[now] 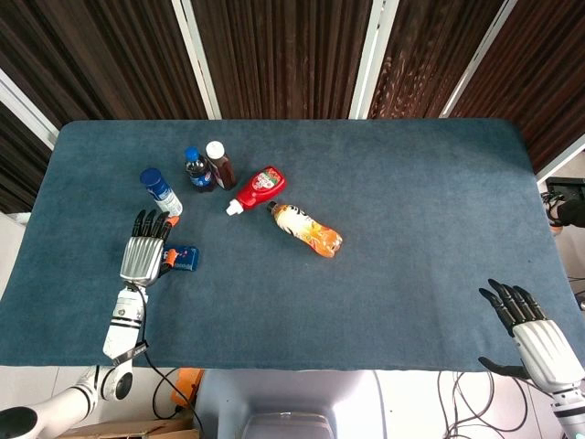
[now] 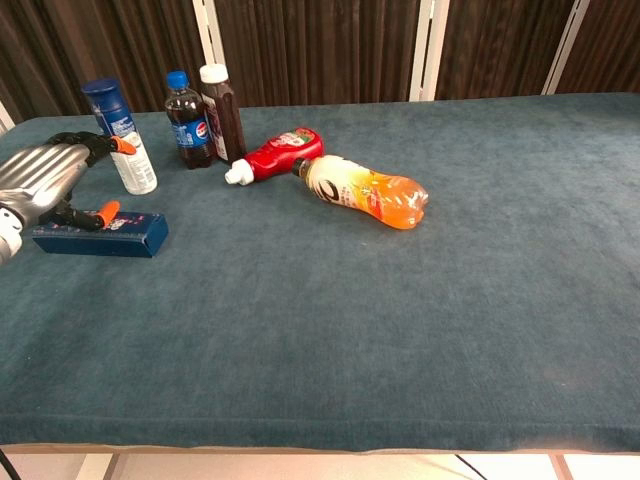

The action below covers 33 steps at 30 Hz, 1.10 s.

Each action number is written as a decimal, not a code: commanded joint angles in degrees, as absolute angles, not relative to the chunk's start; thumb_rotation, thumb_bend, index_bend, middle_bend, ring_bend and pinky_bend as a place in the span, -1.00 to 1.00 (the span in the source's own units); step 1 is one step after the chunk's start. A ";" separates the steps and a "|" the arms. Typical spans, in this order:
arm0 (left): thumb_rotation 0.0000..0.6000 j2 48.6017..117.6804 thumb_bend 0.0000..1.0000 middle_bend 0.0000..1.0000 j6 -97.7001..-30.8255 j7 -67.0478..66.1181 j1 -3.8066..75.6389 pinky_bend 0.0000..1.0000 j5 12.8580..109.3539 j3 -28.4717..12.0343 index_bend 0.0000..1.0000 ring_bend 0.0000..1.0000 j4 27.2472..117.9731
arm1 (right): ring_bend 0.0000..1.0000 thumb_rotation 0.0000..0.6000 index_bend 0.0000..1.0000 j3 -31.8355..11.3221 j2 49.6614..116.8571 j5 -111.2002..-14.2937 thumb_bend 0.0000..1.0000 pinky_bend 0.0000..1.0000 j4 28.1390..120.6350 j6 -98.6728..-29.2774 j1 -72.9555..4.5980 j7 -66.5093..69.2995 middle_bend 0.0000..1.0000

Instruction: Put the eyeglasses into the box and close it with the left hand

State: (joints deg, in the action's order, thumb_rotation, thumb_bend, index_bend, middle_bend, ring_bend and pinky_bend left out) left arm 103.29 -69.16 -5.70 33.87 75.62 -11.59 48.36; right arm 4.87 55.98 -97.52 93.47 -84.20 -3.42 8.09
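Observation:
The small blue box [image 2: 103,233] lies shut on the blue cloth at the left; the head view shows the blue box [image 1: 186,259] too. No eyeglasses are visible in either view. My left hand [image 2: 42,180] hovers just above the box's left end, fingers apart and holding nothing. An orange-tipped finger [image 2: 108,211] reaches down close to the lid. From above, my left hand [image 1: 143,250] covers the box's left part. My right hand [image 1: 533,331] hangs with spread fingers over the table's front right corner, empty.
Behind the box stand a white-and-blue can [image 2: 121,138], a cola bottle [image 2: 186,120] and a dark bottle with a white cap [image 2: 222,113]. A red ketchup bottle [image 2: 277,156] and an orange drink bottle [image 2: 366,191] lie on their sides mid-table.

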 commanded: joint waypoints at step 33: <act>1.00 88.32 -0.06 -1.00 -49.48 -15.53 37.25 -1.00 62.90 -8.60 -0.22 -1.00 65.31 | -1.00 1.00 -1.00 4.79 55.93 -97.29 -0.70 -1.00 93.60 -84.04 -3.46 7.99 -1.00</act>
State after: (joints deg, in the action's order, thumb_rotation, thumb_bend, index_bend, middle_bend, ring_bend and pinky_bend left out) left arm 88.20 -49.41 -15.65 37.23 62.82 -8.55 65.43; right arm 4.79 55.92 -97.28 93.60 -84.04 -3.46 7.99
